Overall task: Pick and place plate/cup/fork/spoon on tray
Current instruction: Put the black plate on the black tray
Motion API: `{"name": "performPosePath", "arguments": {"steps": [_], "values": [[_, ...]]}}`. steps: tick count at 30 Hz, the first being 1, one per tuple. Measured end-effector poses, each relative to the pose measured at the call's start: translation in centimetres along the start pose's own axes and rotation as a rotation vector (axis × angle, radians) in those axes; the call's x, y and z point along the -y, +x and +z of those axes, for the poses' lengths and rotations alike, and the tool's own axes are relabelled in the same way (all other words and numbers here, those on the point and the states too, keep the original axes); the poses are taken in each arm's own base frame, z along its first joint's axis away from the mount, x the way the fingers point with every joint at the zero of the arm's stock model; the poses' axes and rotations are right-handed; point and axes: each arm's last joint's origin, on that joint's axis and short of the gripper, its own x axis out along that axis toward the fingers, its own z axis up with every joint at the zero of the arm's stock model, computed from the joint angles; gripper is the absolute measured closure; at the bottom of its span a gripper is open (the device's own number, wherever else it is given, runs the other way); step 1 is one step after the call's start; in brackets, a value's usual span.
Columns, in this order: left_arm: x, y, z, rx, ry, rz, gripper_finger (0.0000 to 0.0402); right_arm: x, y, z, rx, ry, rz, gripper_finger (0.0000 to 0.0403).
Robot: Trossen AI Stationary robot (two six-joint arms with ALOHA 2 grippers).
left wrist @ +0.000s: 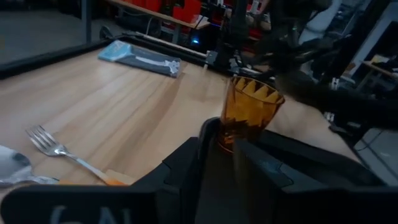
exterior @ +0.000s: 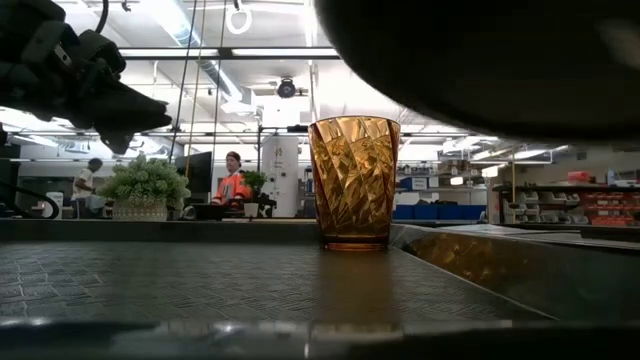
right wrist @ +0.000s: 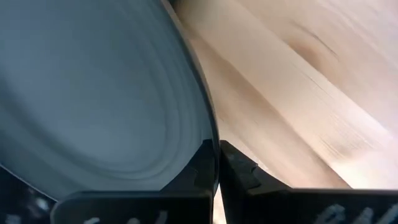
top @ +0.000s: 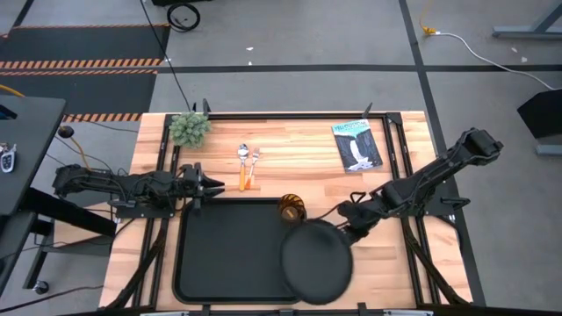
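Note:
The black tray lies at the table's near middle. The round black plate hangs over the tray's right edge; in the low view it shows from below. My right gripper is shut on the plate's far right rim. The amber cup stands upright at the tray's far right corner and also shows in the low view. The fork and the spoon lie side by side on the wood beyond the tray. My left gripper hovers at the tray's far left edge, pointing toward the cup, narrowly open and empty. My right gripper pinches the plate's rim between its two fingers, one above and one below the rim. It comes from the table's right and far side, slanting down. The plate is lifted clear, roughly level, over the tray's right edge.
A small potted plant stands at the far left of the table and a booklet lies at the far right. The fork and the spoon lie on the wood between them. People show in the room behind the table.

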Motion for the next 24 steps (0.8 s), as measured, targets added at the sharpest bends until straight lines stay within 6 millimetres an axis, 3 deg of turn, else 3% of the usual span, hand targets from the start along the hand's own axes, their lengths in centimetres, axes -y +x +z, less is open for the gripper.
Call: {"name": "performPosePath", "arguments": {"steps": [7,12,18,24], "values": [[0.1,0.0,0.4,0.04,0.055,-0.001,0.0292,-1.4,2.8,-0.2,0.067,0.03,0.04,0.0393],[0.1,0.0,0.6,0.059,0.045,-0.007,0.0292,-4.2,5.4,0.1,0.053,0.03,0.011,0.0393],[0.2,0.0,0.7,0.07,0.02,-0.011,0.0292,-7.6,7.9,2.2,0.079,0.061,0.018,0.0393],[0.2,0.0,0.8,0.085,-0.011,-0.016,0.0292,-9.4,9.9,4.4,0.162,0.126,-0.036,0.0393]]}}
